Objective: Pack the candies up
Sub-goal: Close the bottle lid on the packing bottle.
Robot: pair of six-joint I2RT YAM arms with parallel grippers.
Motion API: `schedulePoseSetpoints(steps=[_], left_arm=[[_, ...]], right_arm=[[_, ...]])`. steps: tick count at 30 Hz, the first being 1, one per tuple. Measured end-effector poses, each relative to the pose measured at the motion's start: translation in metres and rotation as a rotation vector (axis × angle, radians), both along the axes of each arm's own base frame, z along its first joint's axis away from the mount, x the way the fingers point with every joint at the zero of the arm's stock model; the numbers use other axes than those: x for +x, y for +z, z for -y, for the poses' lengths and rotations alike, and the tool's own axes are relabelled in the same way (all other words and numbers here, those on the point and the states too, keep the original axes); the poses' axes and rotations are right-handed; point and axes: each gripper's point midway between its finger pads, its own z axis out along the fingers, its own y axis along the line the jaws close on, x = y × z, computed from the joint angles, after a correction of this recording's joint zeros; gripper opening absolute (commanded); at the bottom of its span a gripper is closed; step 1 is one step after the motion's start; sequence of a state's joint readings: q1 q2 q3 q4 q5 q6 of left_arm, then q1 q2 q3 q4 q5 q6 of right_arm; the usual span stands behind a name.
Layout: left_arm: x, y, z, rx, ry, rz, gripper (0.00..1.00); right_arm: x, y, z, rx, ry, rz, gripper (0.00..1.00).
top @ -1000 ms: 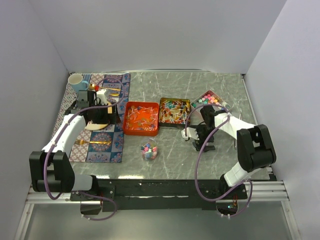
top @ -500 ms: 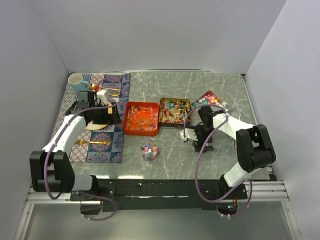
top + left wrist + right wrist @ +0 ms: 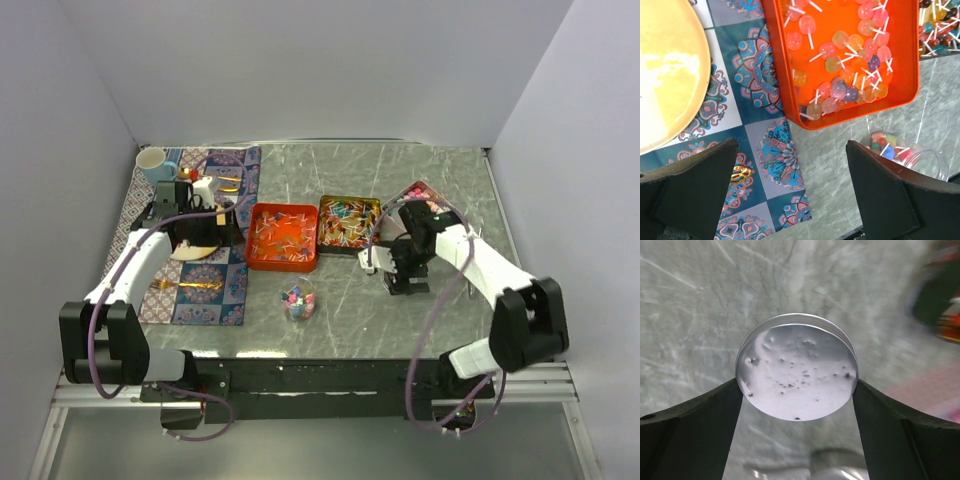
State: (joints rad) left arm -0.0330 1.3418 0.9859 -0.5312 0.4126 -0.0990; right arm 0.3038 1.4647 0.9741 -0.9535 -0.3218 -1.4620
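Observation:
The candies lie in an orange tray [image 3: 282, 236] [image 3: 850, 55], in a dark tin [image 3: 349, 221] and in a clear box [image 3: 420, 200] at the right rear. A clear jar [image 3: 298, 301] [image 3: 900, 150] in front of the tray holds a few candies and has no lid on. My right gripper [image 3: 374, 262] [image 3: 796, 405] is shut on a round silver lid [image 3: 797, 372], both fingers against its rim, above the table to the right of the jar. My left gripper [image 3: 213, 226] [image 3: 792, 195] hangs open over the placemat's edge, nothing between its fingers.
A patterned placemat [image 3: 215, 290] [image 3: 775, 145] covers the left side, with a yellow plate [image 3: 665, 70], gold cutlery [image 3: 185, 285] and a blue mug [image 3: 152, 163] on it. White walls close in the table on three sides.
My right arm has swung its elbow out to the right and its gripper has risen a little, the jaws closing on the lid. The left arm has not moved.

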Motion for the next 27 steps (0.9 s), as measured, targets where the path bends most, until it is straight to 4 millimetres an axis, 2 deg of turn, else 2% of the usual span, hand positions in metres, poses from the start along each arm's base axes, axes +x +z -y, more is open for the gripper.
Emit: schedulePoseSetpoints(steps=[4,8,12,16,18,20,24,27], left_arm=[[0.004,0.004,0.002,-0.012,-0.004,0.015,0.97],[0.011,0.017,0.004,-0.023,0.000,0.042,0.97],[0.017,0.029,0.000,-0.024,0.013,0.079,0.96],[0.018,0.043,-0.016,-0.020,0.065,0.121,0.96],[0.021,0.050,-0.032,-0.019,0.123,0.143,0.96],[0.023,0.055,-0.047,-0.019,0.179,0.159,0.96],[0.025,0.064,-0.076,-0.025,0.287,0.192,0.96],[0.024,0.071,-0.086,-0.021,0.317,0.216,0.96]], right_arm=[[0.006,0.057,-0.024,0.045,0.061,0.115,0.72],[0.014,0.110,-0.070,0.103,0.149,0.191,0.72],[0.025,0.143,-0.125,0.144,0.214,0.215,0.73],[0.026,0.151,-0.175,0.145,0.282,0.204,0.73],[0.020,0.147,-0.204,0.142,0.328,0.184,0.74],[0.010,0.139,-0.224,0.135,0.370,0.167,0.74],[-0.014,0.118,-0.248,0.099,0.448,0.119,0.75],[-0.025,0.108,-0.254,0.079,0.477,0.093,0.76]])
